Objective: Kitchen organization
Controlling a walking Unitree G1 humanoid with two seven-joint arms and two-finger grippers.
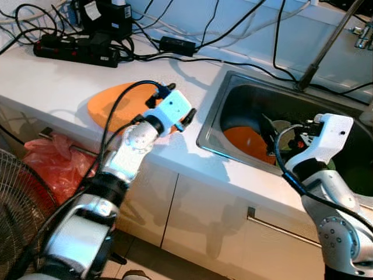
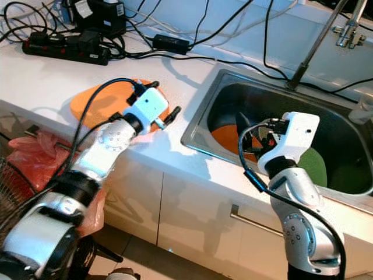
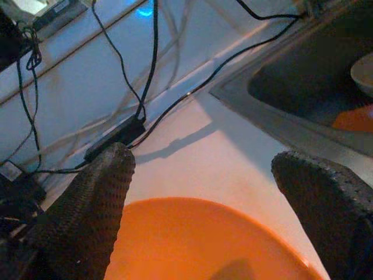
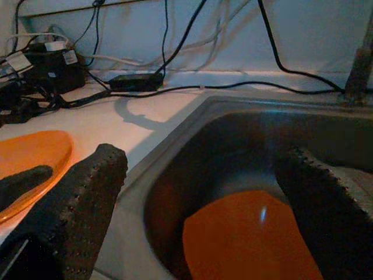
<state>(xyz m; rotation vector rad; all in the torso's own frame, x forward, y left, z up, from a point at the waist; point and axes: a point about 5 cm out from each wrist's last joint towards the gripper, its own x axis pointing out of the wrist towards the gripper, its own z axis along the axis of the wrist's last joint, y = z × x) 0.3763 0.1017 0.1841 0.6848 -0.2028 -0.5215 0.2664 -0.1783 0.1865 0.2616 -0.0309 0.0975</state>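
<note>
Hovering over the orange plate (image 1: pixel 116 105) on the white counter (image 1: pixel 52 81) at nine o'clock, left gripper (image 1: pixel 182 118) fingers spread, right gripper (image 2: pixel 265 137) likewise parted above the sink's (image 2: pixel 201 137) second orange plate (image 2: pixel 224 139).

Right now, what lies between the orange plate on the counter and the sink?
In the left eye view, only bare white countertop lies between the orange plate and the sink, with the left gripper hovering above it.
</note>
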